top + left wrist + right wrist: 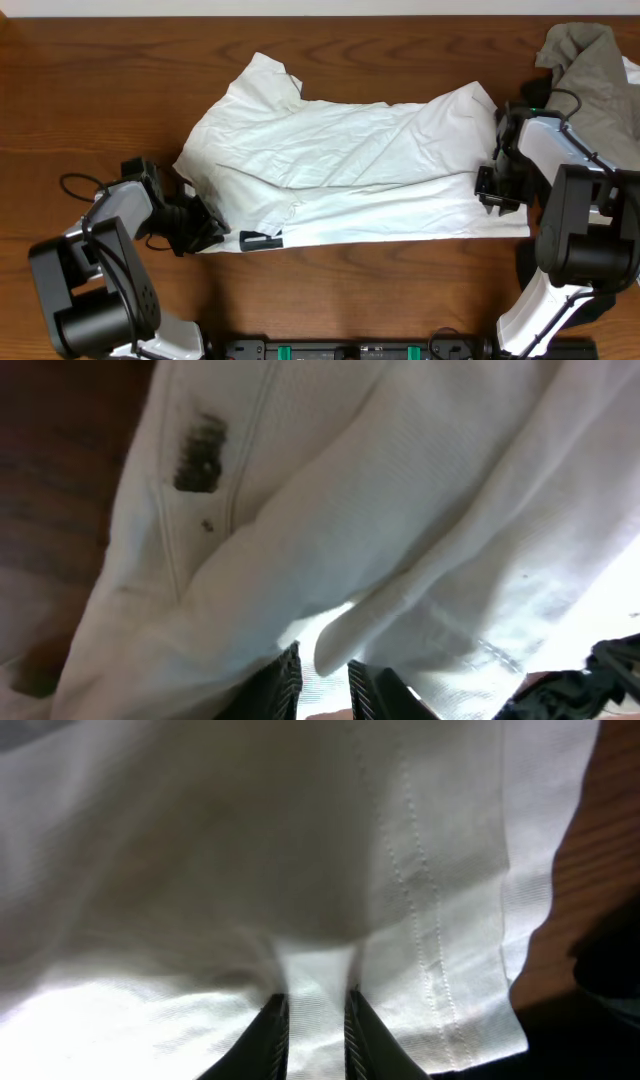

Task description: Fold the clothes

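Item one: white T-shirt (350, 170), spread and creased across the middle of your wooden table (100, 80), one sleeve pointing to the far edge, a small patch of black print (260, 240) showing at the near hem. Item two: left gripper (205, 225), at the shirt's near-left corner, fingers part open at a fold of the white cloth, as your left wrist view shows. Item three: right gripper (497, 185), at the shirt's right edge beside the stitched hem, fingers part open over a pleat of the same cloth. Item four: grey-olive garment (590, 70), heaped at the far right corner, apart from the shirt
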{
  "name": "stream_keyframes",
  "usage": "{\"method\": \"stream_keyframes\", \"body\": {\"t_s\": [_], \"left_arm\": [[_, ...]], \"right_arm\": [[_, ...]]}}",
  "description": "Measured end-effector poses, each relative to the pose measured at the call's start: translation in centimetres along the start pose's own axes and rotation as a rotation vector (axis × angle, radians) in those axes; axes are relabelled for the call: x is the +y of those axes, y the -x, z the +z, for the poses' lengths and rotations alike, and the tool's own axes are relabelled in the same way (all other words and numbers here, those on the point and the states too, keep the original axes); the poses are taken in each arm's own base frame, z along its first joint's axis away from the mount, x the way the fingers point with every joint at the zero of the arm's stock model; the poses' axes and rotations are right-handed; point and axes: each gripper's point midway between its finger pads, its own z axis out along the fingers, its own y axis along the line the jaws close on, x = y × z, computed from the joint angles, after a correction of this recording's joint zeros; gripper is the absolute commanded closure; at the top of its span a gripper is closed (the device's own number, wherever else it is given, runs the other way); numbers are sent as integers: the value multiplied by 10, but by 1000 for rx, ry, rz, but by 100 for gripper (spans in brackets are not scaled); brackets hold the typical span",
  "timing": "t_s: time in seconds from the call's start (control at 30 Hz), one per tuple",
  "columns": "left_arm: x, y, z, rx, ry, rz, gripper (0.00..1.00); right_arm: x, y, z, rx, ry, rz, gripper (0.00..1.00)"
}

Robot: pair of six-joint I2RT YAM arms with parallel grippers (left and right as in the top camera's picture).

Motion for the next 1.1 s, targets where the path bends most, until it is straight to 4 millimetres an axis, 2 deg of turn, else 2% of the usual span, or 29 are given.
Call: {"method": "stream_keyframes", "body": {"t_s": [0.1, 0.17, 0.2, 0.23, 0.27, 0.3, 0.33, 0.37, 0.43, 0.5, 0.57, 0.7, 0.8, 0.9, 1.03, 1.1], "left_arm": [[11, -5, -6, -40, 58, 5, 76], [20, -9, -11, -75, 105, 8, 72], [21, -10, -15, -92, 113, 12, 69], [20, -10, -21, -128, 116, 24, 60], [15, -8, -31, -175, 107, 40, 47], [12, -7, -38, -211, 100, 62, 36], [5, -4, -48, -266, 85, 85, 32], [-2, -2, -61, -329, 66, 113, 28], [-14, 0, -77, -412, 35, 157, 25], [-27, 1, -90, -483, -1, 205, 26], [-36, 1, -95, -511, -24, 239, 26], [-48, -5, -94, -481, -21, 289, 26], [-66, -10, -101, -453, -6, 357, 25], [-94, -4, -124, -474, 20, 429, 19], [-137, 14, -158, -513, 33, 502, 17], [-158, 30, -172, -531, 40, 535, 16]], "right_arm": [[2, 2, -10, -39, 10, -4, 80], [3, 5, -29, -102, 27, -2, 77], [3, 8, -39, -142, 38, 3, 72], [2, 10, -53, -190, 54, 12, 60], [2, 15, -70, -258, 75, 24, 52], [1, 20, -88, -331, 96, 34, 51], [0, 25, -103, -396, 113, 42, 52], [0, 31, -124, -480, 139, 49, 53], [1, 39, -153, -590, 184, 49, 54], [6, 43, -174, -667, 234, 39, 55], [12, 45, -182, -692, 275, 22, 56], [24, 50, -183, -695, 330, -15, 54], [28, 49, -183, -691, 343, -39, 51], [28, 45, -190, -683, 344, -64, 48], [25, 41, -215, -698, 345, -97, 41], [23, 37, -230, -708, 343, -114, 40]]}}
